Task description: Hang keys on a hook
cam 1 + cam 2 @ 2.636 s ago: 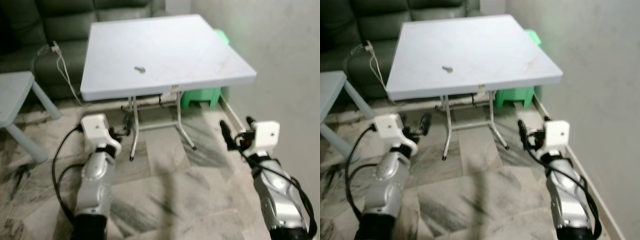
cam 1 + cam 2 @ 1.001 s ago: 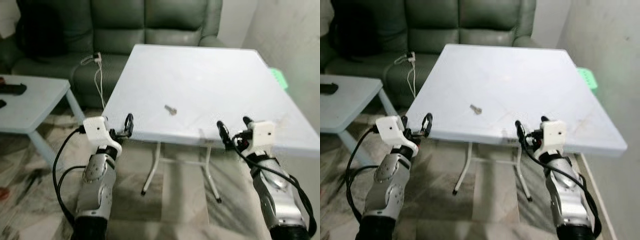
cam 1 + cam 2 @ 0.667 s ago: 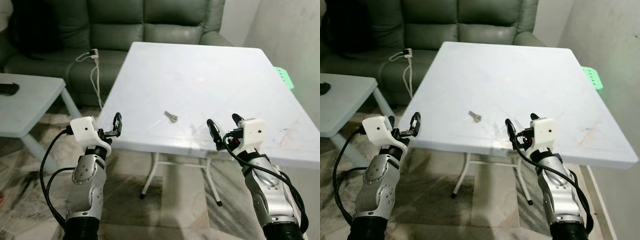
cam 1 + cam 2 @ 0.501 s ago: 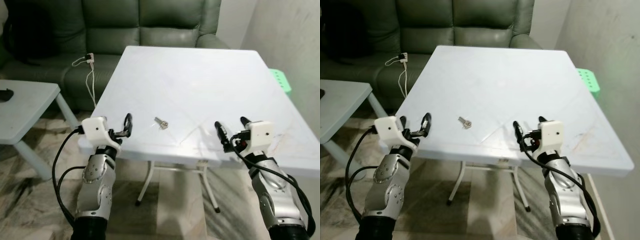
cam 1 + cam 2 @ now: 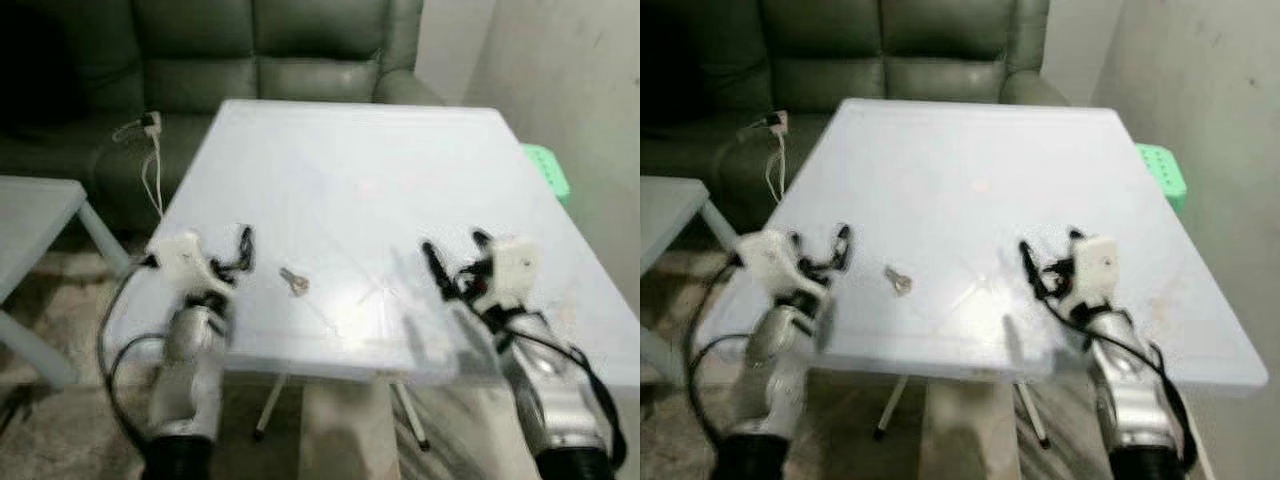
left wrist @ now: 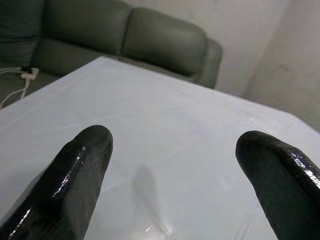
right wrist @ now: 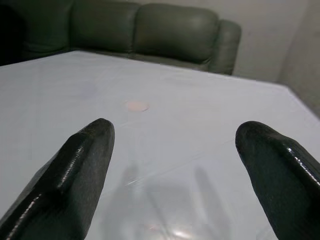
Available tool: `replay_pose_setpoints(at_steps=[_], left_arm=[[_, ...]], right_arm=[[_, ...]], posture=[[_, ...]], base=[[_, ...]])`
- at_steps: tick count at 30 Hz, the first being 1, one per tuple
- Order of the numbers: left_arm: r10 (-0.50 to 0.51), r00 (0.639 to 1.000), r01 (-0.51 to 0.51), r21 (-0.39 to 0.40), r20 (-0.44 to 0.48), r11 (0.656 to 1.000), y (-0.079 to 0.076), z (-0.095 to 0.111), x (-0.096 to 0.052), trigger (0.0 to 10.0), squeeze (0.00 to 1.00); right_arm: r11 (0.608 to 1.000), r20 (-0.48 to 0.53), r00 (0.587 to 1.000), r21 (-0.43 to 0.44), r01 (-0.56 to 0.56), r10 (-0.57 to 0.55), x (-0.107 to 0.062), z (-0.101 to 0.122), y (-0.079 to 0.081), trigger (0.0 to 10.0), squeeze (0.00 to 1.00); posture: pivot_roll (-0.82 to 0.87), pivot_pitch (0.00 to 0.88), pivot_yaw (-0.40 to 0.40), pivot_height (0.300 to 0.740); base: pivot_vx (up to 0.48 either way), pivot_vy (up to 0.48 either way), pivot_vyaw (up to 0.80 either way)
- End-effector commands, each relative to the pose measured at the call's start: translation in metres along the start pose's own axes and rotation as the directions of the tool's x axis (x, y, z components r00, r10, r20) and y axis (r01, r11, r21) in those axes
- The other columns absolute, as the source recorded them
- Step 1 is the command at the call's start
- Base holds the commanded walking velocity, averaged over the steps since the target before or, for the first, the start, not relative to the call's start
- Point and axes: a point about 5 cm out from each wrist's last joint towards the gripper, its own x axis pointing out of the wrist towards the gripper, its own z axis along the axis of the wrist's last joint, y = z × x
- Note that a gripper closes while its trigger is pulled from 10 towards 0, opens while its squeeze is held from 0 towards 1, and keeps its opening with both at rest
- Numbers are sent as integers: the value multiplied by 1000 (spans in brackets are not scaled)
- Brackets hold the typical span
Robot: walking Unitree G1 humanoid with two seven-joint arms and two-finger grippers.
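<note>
A small silver key (image 5: 293,282) lies on the white folding table (image 5: 350,150), near its front edge and left of centre. My left gripper (image 5: 235,256) hovers over the table's front left part, a little left of the key, open with nothing in it. In the left wrist view its fingers (image 6: 75,175) stand wide apart above the bare tabletop. My right gripper (image 5: 455,255) is held over the front right part, well right of the key, also open and empty. Its fingers (image 7: 75,165) frame the tabletop too. The head views are blurred.
A dark green sofa (image 5: 250,50) stands behind the table, with a white cable (image 5: 145,130) hanging off its seat. A low pale side table (image 5: 30,220) is at the left. A green stool (image 5: 548,170) and a bare wall (image 5: 580,80) are at the right.
The camera has come closer to the table, so the tabletop now fills the middle. Both grippers are now over the table's front part instead of in front of its edge.
</note>
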Motion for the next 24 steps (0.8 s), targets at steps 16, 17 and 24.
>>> replay_pose_setpoints(at_steps=[16,17,24], left_arm=[[-123,992,125,66,-36,990,-25,-11,-27,10000,0],[-126,991,128,68,-36,989,-27,-12,-29,10000,0],[-89,996,91,56,-30,994,-22,-11,-28,10000,0]], right_arm=[[980,-37,980,-42,-196,195,19,-4,5,10000,0],[978,-35,979,-45,-203,201,23,-3,7,10000,0],[976,-23,976,-38,-215,215,28,-1,13,10000,0]], posture=[[43,37,-66,740],[46,38,-68,740],[51,43,-77,740]], base=[[0,0,0],[0,0,0],[0,0,0]])
